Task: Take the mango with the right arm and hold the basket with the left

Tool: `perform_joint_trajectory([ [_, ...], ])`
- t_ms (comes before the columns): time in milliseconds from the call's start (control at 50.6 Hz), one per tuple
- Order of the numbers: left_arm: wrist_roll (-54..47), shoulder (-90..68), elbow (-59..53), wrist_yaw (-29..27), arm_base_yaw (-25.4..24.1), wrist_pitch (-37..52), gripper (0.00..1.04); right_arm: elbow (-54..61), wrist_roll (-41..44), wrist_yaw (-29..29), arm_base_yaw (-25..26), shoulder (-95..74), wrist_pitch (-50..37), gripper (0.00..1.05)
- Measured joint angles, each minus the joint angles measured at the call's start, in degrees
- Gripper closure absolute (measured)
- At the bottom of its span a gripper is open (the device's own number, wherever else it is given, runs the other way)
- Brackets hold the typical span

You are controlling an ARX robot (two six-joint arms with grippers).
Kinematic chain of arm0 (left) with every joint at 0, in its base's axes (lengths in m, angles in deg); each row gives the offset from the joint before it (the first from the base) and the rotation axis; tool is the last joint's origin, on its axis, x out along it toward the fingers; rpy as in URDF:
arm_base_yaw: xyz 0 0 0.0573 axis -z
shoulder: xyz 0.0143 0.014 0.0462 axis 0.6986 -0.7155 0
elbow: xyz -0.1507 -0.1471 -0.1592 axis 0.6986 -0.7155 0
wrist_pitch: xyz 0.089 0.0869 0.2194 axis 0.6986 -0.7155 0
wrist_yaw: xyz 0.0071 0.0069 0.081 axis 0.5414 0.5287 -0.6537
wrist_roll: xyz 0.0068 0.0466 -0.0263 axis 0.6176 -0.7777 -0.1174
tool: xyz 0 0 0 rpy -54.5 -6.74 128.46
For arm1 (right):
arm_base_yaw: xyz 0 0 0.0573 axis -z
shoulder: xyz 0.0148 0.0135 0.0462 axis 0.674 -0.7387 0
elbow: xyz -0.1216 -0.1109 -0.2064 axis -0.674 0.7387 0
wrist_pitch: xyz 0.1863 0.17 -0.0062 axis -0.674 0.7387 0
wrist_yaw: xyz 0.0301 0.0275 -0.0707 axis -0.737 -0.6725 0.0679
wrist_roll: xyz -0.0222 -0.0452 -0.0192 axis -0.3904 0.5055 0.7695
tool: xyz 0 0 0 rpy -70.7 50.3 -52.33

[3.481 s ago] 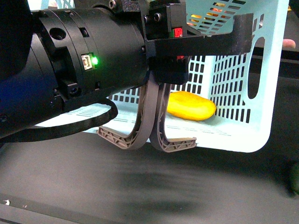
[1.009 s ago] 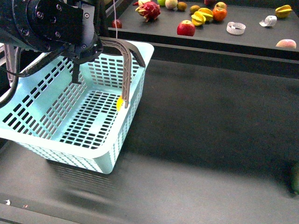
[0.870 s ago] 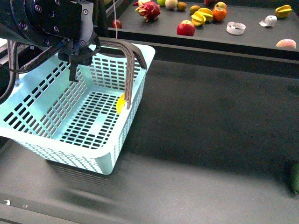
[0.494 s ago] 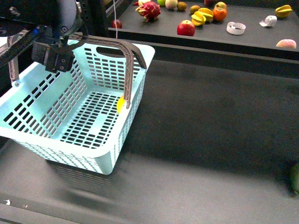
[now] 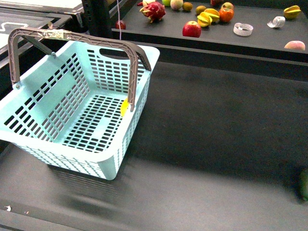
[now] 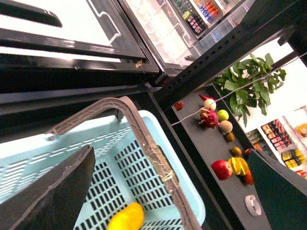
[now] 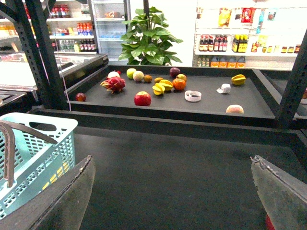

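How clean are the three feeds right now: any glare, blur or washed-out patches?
Front view: evenly lit and sharp, the basket casting a soft smeared shadow. Left wrist view: window and fridge glare blows out the background, near jaws blurred, mango readable. Right wrist view: crisp on the fruit shelf, bright shop behind, jaw edges blurred.

The basket [image 5: 57,144] is made of smooth, light-blue plastic, with ribbed grey-brown plastic handles [image 5: 130,53]. The mango [image 6: 125,218] is smooth and yellow. The dark surface [image 5: 216,144] is matt.

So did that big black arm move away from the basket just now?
Yes. In the front view it has pulled up and off to the left, out of sight, leaving the basket and its handles uncovered; the fruit shelf looks unchanged.
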Motion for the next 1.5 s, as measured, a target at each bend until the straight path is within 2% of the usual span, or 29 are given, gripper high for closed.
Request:
perform_joint_trajectory([
  [237,-3.0,21.6,-16.1,-3.0,-1.2,-4.2,0.06,0.0,0.0,0.0,0.0,0.0,0.0,0.08],
  [574,-3.8,23.3,-16.7,-3.3,-1.6,-4.4,0.06,0.0,0.0,0.0,0.0,0.0,0.0,0.08],
  [593,-4.7,23.3,-16.9,-1.6,-1.9,-3.9,0.07,0.0,0.0,0.0,0.0,0.0,0.0,0.08],
  [653,-13.6,23.6,-19.8,12.4,-4.7,2.9,0.17,0.0,0.0,0.0,0.0,0.0,0.0,0.08],
  [672,-19.0,24.3,-21.2,18.6,-5.8,5.3,0.22,0.0,0.0,0.0,0.0,0.0,0.0,0.08],
  [712,-28.9,26.2,-22.9,26.4,-7.1,6.3,0.31,0.0,0.0,0.0,0.0,0.0,0.0,0.08],
  [771,-38.4,29.1,-24.8,32.2,-8.0,5.9,0.44,0.0,0.0,0.0,0.0,0.0,0.0,0.08],
  [969,-47.1,37.4,-28.9,34.8,-10.4,1.5,0.83,0.0,0.0,0.0,0.0,0.0,0.0,0.08],
  [1009,-47.7,39.5,-29.6,38.4,-12.5,0.1,0.93,0.0,0.0,0.0,0.0,0.0,0.0,0.08],
  [1048,-47.9,39.8,-30.7,39.3,-13.9,1.4,1.00,0.0,0.0,0.0,0.0,0.0,0.0,0.08],
  [1127,-48.2,41.4,-32.7,39.2,-15.3,1.3,1.01,0.0,0.0,0.0,0.0,0.0,0.0,0.08],
  [1503,-48.6,57.5,-33.2,39.6,-15.3,-12.8,1.01,0.0,0.0,0.0,0.0,0.0,0.0,0.08],
])
